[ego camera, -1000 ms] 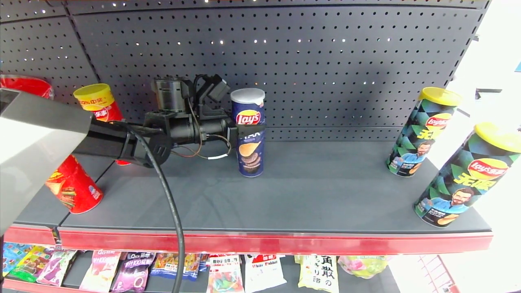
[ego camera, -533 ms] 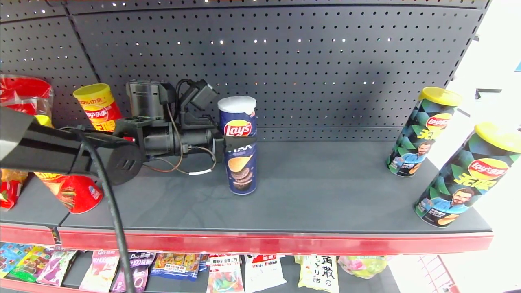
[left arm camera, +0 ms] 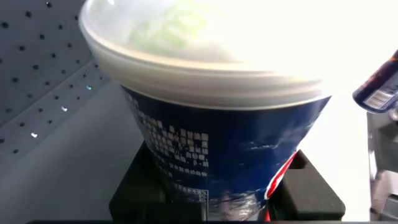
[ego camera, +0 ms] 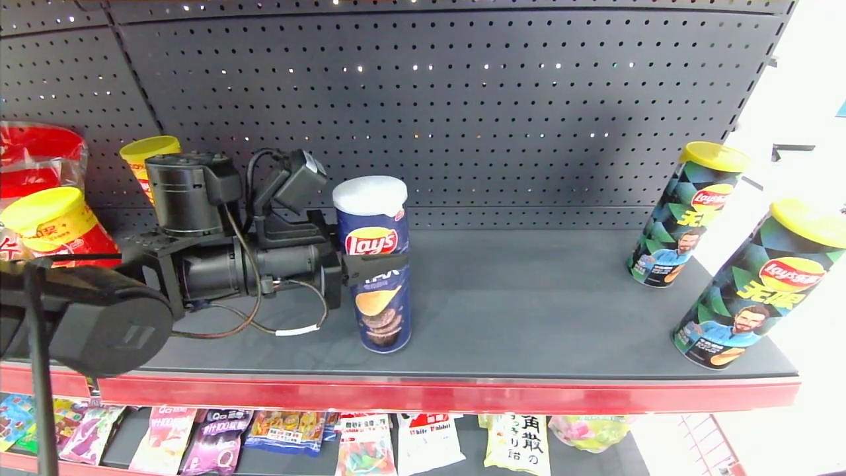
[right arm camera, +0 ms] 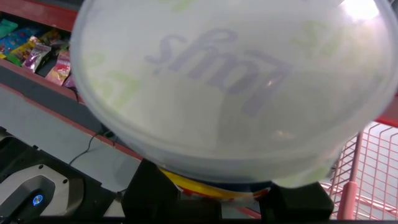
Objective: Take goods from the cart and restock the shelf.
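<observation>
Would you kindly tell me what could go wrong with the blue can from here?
The blue can, clamped in the left gripper, is near the red front edge of the shelf; released tilted, it might topple off. The arm is close to the red cans and may knock them while withdrawing.

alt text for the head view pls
The left gripper holds a blue chip can upright, jaws closed on its middle, near the front of a dark shelf with a red edge. Two green, yellow-lidded cans stand at the shelf's right end; a red can sits at its left.
</observation>
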`<state>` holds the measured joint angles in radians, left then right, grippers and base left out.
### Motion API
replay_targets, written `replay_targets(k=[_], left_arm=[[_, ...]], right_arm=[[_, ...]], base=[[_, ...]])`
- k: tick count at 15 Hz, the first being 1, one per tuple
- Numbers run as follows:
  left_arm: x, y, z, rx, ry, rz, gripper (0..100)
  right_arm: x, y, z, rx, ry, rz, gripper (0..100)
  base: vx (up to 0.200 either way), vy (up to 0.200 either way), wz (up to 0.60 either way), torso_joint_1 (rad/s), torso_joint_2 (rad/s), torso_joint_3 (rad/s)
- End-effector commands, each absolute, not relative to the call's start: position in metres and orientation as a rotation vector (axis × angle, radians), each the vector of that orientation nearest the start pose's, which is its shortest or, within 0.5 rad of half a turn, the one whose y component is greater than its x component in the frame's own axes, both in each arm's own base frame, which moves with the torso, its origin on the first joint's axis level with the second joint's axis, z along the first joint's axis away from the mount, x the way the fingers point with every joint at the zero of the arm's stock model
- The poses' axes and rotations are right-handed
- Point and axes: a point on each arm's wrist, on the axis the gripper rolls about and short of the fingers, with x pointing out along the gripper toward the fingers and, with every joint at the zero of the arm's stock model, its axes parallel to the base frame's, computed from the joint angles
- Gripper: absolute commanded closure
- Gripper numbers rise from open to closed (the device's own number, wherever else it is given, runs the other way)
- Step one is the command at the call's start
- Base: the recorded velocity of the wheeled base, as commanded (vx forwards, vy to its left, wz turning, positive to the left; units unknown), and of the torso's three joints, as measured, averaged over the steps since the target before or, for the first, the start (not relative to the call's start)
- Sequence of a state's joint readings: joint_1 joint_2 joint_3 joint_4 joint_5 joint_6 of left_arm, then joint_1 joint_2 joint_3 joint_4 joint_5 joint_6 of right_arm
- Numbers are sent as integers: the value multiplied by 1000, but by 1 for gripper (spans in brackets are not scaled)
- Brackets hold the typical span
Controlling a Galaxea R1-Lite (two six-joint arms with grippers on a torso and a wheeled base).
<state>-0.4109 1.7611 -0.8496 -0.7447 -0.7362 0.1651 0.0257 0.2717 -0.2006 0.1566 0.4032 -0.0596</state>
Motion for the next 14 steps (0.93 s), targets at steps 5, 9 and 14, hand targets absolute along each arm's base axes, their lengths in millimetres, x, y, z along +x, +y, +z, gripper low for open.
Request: replay_targets(k=[5, 9, 14], left_arm=[[277, -145, 169, 112, 131, -1175, 100], [278, -146, 169, 109, 122, -1173, 100], [271, -148, 172, 102, 120, -1188, 100]], right_arm=[[-11, 9, 120, -15, 215, 434, 100], [-11, 9, 120, -15, 216, 434, 100], [-11, 9, 121, -15, 215, 434, 100]], base=[[0, 0, 0, 0, 0, 0], [0, 0, 0, 0, 0, 0], [0, 0, 0, 0, 0, 0]])
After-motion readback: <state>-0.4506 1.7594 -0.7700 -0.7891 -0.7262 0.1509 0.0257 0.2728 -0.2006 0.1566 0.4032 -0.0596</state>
